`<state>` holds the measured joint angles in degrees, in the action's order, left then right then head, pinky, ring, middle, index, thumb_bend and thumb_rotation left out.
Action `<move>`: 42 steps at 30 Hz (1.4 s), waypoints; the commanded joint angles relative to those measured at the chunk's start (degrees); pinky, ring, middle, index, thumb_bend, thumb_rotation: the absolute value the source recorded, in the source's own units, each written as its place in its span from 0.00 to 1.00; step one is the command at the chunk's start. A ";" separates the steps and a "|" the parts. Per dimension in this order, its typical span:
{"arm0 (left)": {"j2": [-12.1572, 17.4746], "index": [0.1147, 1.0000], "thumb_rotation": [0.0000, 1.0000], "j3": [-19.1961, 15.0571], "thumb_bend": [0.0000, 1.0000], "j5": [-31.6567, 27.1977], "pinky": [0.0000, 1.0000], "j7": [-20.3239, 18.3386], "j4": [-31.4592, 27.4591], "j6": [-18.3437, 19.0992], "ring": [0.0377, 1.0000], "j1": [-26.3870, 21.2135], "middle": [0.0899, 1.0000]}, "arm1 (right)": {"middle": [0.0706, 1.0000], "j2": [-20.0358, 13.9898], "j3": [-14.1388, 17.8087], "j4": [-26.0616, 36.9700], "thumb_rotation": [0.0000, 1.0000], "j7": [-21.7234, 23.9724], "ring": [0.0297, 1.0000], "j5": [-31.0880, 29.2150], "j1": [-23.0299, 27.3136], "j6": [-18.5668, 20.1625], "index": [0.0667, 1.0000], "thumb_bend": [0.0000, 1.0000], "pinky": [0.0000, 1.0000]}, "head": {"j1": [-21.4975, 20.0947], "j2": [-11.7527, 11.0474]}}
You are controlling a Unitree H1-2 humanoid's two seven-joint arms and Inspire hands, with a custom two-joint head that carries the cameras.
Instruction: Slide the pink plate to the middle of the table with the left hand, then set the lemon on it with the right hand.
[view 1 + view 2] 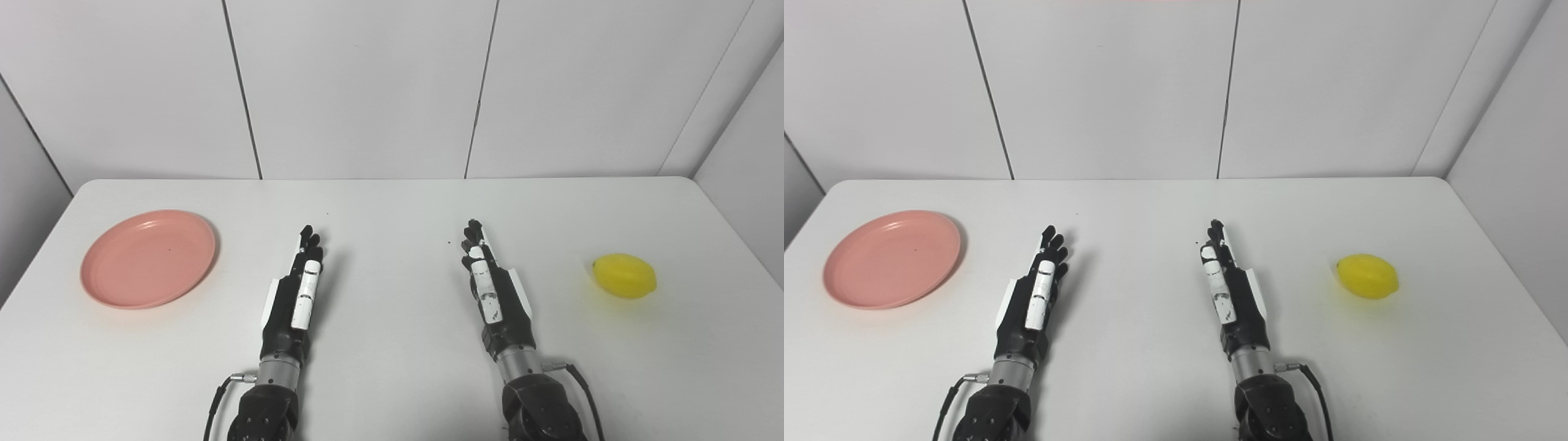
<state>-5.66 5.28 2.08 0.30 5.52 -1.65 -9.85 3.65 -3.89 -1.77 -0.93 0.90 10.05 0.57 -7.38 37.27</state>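
A pink plate [149, 258] lies flat near the table's left edge, with nothing on it. A yellow lemon [624, 275] rests on the table at the far right. My left hand [297, 291] sits over the table left of centre, fingers straight and pointing away, holding nothing, well to the right of the plate. My right hand [492, 282] mirrors it right of centre, also stretched out and holding nothing, with the lemon a good way off to its right.
The white table [392, 202] ends at a white panelled wall [367, 86] behind. Cables run from both wrists near the front edge.
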 commanded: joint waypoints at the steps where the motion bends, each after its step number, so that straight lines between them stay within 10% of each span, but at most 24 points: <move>1: -0.17 1.00 1.00 0.11 0.52 -1.83 1.00 -1.64 -0.63 -0.42 1.00 -0.87 1.00 | 1.00 0.33 0.02 1.45 1.00 0.27 1.00 -0.18 1.48 -0.51 1.00 0.80 1.00 | 0.15 -0.14; 42: -0.45 1.00 1.00 -0.17 0.50 -2.15 1.00 -1.30 -0.26 -3.03 1.00 -0.77 1.00 | 1.00 0.85 0.19 2.04 1.00 -0.39 1.00 -0.22 1.28 -1.78 1.00 0.80 1.00 | 0.16 -0.29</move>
<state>-5.70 5.03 -0.14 -1.00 5.48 -1.94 -9.83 3.86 -3.83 -1.49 -1.15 0.56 10.00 0.57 -7.21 37.00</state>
